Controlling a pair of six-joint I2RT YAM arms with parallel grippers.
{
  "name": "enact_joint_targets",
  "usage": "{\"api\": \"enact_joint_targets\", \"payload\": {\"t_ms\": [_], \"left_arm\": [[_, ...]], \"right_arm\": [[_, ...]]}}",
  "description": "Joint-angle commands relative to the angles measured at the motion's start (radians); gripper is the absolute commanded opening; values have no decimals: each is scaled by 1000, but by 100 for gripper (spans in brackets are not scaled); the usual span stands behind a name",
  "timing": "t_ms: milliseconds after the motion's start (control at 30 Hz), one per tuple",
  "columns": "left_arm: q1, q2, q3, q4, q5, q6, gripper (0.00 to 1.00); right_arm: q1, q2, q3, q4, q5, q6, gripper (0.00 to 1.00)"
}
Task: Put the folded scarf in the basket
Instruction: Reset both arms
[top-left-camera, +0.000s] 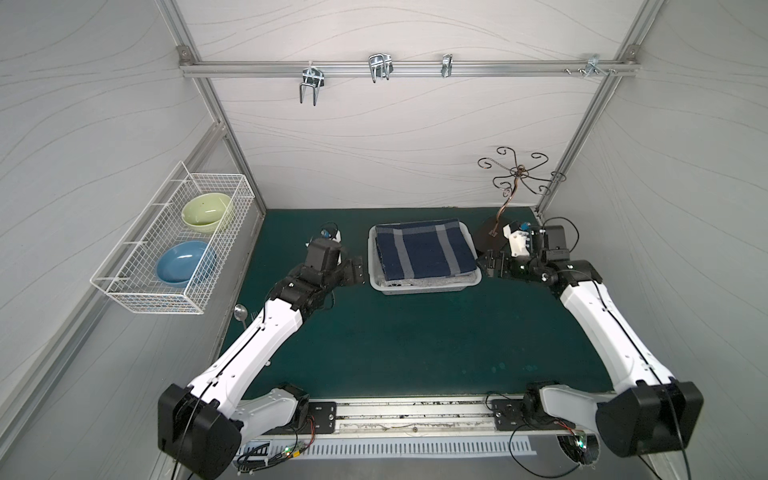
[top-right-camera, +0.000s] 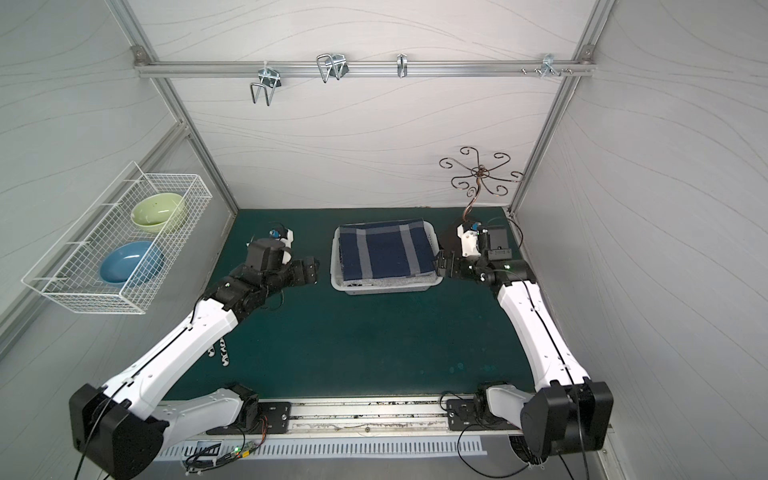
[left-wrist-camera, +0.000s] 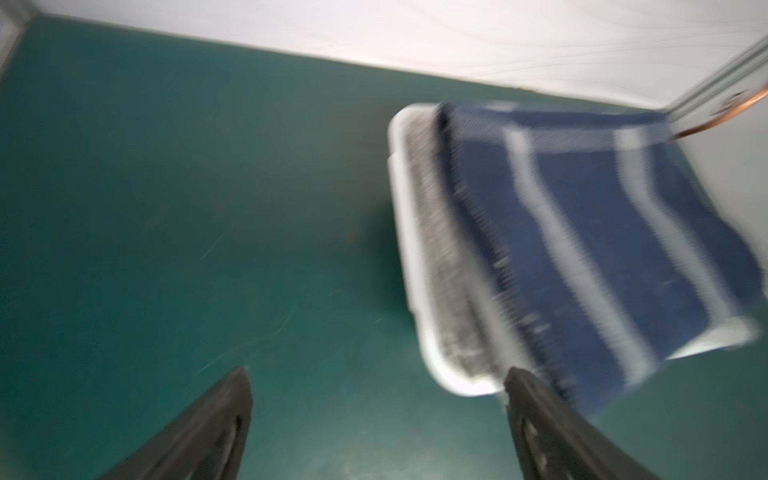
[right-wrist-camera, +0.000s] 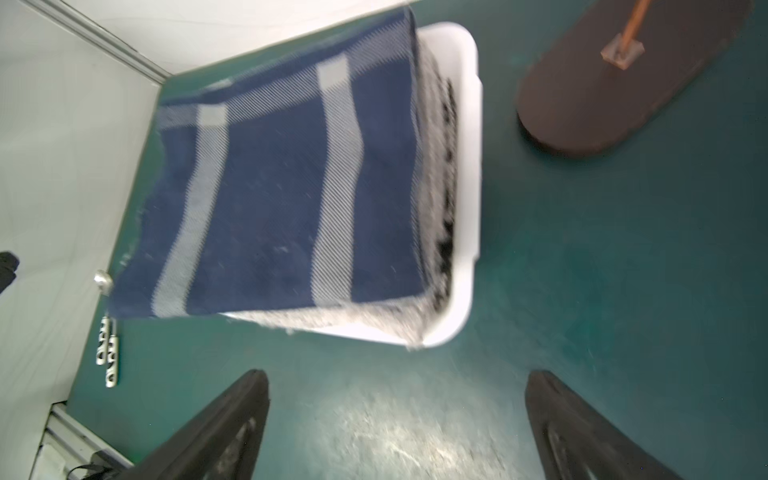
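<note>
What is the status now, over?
Left end effector open, empty. Right end effector open, empty. Folded navy-and-grey checked scarf lies in white rectangular plastic basket. Dark oval stand base nearby, not blocking.

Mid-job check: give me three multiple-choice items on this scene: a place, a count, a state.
1. Where does the navy striped scarf lie? A on the green mat; B in the white basket; C on a wall hook.
2. How many bowls sit in the wire rack? A one; B three; C two.
3. How do the left claw and right claw stand? A both open and empty; B left shut on the scarf; C both shut.
Key: 1 B, the scarf fills the basket's top; 2 C, a green bowl and a blue bowl; 3 A, both wrist views show spread fingers with nothing between.
</note>
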Motion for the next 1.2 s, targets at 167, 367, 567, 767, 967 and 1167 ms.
{"api": "enact_joint_targets", "payload": {"t_ms": [167, 367, 567, 767, 967, 1167], "left_arm": [[7, -82, -339, 389, -244, 158, 99], [41, -83, -472, 660, -324, 264, 99], [188, 113, -565, 978, -180, 279, 99], [244, 200, -529, 1056, -75, 283, 99], [270, 293, -439, 992, -39, 283, 99], [292, 266, -488, 1086, -31, 309, 99]], "right_arm": [[-58, -37, -355, 463, 202, -89, 99], [-77, 85, -419, 690, 93, -121, 99], [-77, 226, -483, 935, 173, -144, 99], [-77, 292, -510, 1112, 173, -164, 99], [-71, 347, -584, 1326, 172, -217, 99], [-49, 408, -593, 1391, 234, -225, 99]]}}
